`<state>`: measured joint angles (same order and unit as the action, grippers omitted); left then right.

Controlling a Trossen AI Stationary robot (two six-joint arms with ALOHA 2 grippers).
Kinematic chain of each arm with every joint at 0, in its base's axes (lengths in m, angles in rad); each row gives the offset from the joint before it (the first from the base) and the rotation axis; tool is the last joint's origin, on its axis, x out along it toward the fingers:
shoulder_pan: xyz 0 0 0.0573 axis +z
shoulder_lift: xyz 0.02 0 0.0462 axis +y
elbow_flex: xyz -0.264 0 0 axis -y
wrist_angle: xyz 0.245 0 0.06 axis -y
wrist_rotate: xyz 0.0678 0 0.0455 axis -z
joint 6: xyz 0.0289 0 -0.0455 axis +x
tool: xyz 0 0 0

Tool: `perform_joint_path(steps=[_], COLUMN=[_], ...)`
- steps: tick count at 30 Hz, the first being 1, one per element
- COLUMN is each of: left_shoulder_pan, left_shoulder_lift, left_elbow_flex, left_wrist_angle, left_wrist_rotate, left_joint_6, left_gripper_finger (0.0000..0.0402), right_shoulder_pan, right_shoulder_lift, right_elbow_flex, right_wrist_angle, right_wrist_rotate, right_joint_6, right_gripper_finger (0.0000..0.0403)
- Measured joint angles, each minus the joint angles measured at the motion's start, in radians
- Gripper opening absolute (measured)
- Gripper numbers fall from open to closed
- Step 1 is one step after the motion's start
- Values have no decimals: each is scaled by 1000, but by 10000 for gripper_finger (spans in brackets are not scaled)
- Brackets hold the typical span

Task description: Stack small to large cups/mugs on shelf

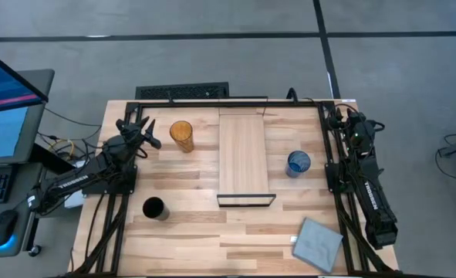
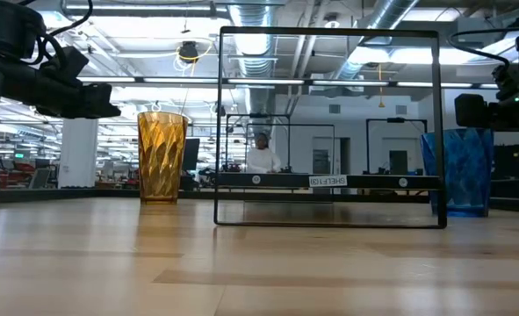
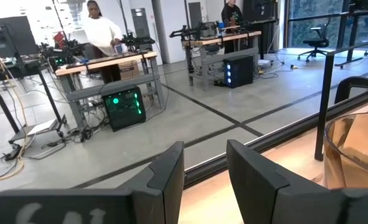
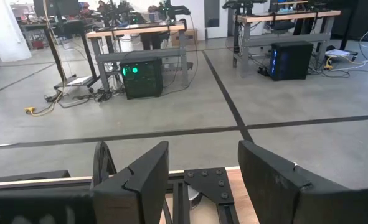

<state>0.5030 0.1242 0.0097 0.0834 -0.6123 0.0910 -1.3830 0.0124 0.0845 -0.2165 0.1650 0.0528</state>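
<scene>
On shelf (image 2: 329, 180) frame, label reads "SHELF".

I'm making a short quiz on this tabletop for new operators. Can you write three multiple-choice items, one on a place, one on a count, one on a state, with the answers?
1. Where is the amber tumbler relative to the wooden shelf in the high view?
A. On the left arm's side of it
B. On top of it
C. On the right arm's side of it

2. How many cups stand on the table?
A. One
B. Three
C. Five

3. How are the left gripper fingers?
A. Shut on the tumbler
C. Shut on the black cup
B. Open, holding nothing

Answers:
1 A: the tumbler stands on bare table between the left gripper and the shelf.
2 B: the amber tumbler, the black cup and the blue cup.
3 B: the left wrist view shows a clear gap between the fingers, with nothing in it.
</scene>
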Motion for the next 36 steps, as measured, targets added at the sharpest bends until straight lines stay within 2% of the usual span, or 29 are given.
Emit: perform_joint_path(steps=[36], left_shoulder_pan=[0], left_shoulder_lift=[0], left_elbow_flex=[2], left_wrist_angle=[5], left_wrist_rotate=[4], left_joint_6=[-51], left_gripper_finger=[114], right_shoulder_pan=[0], right_shoulder_lift=[0], right_elbow_flex=[0], right_wrist_angle=[14], right_wrist_rotate=[0], right_joint_6=[1], right_gripper_finger=[214])
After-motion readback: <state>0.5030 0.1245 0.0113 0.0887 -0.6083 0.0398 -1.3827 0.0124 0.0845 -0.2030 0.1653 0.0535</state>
